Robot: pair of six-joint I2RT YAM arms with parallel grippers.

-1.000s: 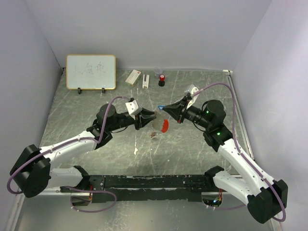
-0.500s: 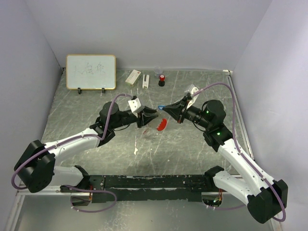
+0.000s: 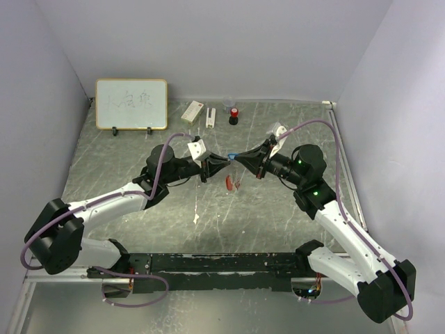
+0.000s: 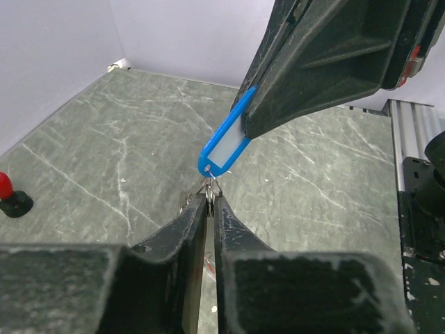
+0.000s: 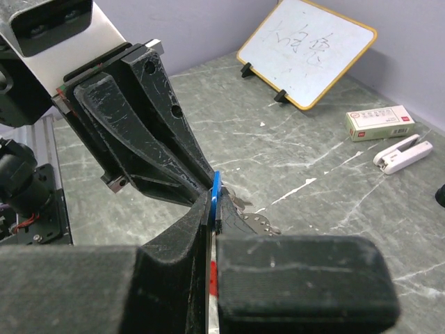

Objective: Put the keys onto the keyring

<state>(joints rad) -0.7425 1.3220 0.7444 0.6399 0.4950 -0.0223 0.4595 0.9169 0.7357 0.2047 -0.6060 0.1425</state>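
My two grippers meet tip to tip above the middle of the table. My right gripper (image 3: 236, 156) (image 5: 215, 203) is shut on the blue plastic key tag. My left gripper (image 3: 222, 161) (image 4: 209, 197) is shut on the keyring's thin metal ring (image 4: 208, 189), which sits right at the blue tag's lower end. The keyring's red strap (image 3: 228, 182) hangs below the tips, with a small silver piece (image 3: 238, 184) beside it. A silver blade (image 5: 264, 224) shows behind my right fingers. I cannot pick out the red-headed key.
A whiteboard (image 3: 131, 104) stands at the back left. A white box (image 3: 192, 111), a white clip (image 3: 210, 117) and a small red-and-black bottle (image 3: 233, 115) lie along the back edge. Purple walls close in the table.
My left gripper has moved a little right to meet the right gripper's tip. The red strap has swung from a flat curve to hanging narrow under the tips. The right arm has stayed still.
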